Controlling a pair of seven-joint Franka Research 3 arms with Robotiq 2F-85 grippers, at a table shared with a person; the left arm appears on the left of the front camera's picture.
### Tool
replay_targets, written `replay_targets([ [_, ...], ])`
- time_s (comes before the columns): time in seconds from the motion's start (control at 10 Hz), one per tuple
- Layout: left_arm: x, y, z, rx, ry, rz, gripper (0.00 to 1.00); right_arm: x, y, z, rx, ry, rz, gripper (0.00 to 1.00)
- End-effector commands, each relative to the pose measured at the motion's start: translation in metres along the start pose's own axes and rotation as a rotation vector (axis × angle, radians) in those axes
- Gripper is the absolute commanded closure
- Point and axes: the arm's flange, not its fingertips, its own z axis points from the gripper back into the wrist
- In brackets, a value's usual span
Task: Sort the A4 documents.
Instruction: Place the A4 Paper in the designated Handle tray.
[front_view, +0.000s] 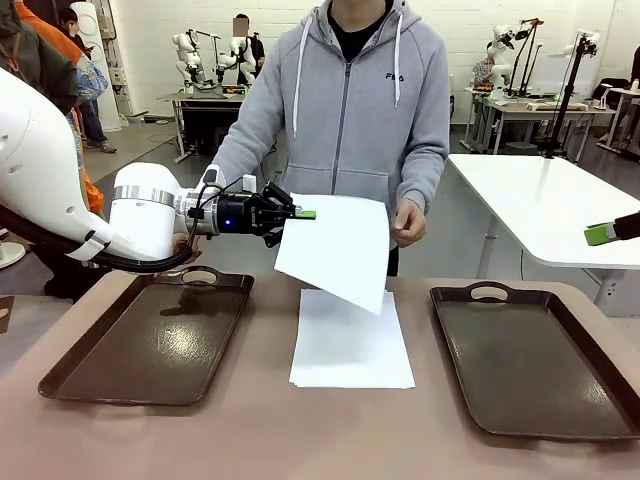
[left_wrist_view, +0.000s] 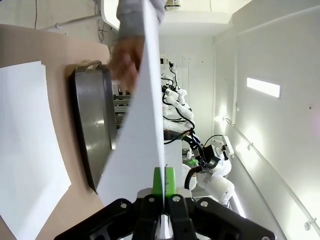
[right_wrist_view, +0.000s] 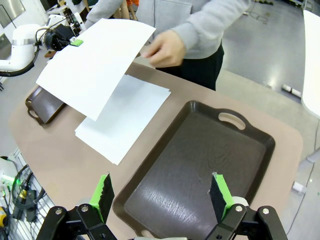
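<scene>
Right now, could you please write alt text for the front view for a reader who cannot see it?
The left gripper holds one white sheet by its edge above a stack of sheets on the table between two brown trays. A person in a grey hoodie stands opposite, one hand by the sheet's other edge.

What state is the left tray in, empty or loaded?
Empty: the left tray shows a bare brown bottom; the left gripper holds a sheet above the stack.
</scene>
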Motion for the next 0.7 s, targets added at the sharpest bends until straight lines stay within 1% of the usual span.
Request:
replay_targets([
  [0.0, 0.0, 0.0, 0.0, 0.0, 0.0, 0.0, 0.99, -0.001, -0.002, -0.003, 0.018, -0.006, 0.002, 0.0],
  [0.1, -0.007, -0.012, 0.006, 0.08, 0.027, -0.065, 0.99, -0.001, -0.002, -0.003, 0.018, -0.006, 0.002, 0.0],
  [0.2, -0.015, -0.021, 0.015, 0.085, 0.046, -0.1, 0.99, -0.001, -0.002, -0.003, 0.018, -0.006, 0.002, 0.0],
  [0.4, -0.024, -0.022, 0.045, 0.044, 0.007, -0.075, 0.99, -0.001, -0.002, -0.003, 0.018, -0.006, 0.002, 0.0],
  [0.5, -0.031, -0.024, 0.063, 0.061, 0.079, -0.072, 0.99, -0.001, -0.002, -0.003, 0.018, -0.006, 0.002, 0.0],
  [0.6, -0.035, -0.024, 0.081, 0.071, 0.081, -0.082, 0.99, -0.001, -0.002, -0.003, 0.018, -0.006, 0.002, 0.0],
])
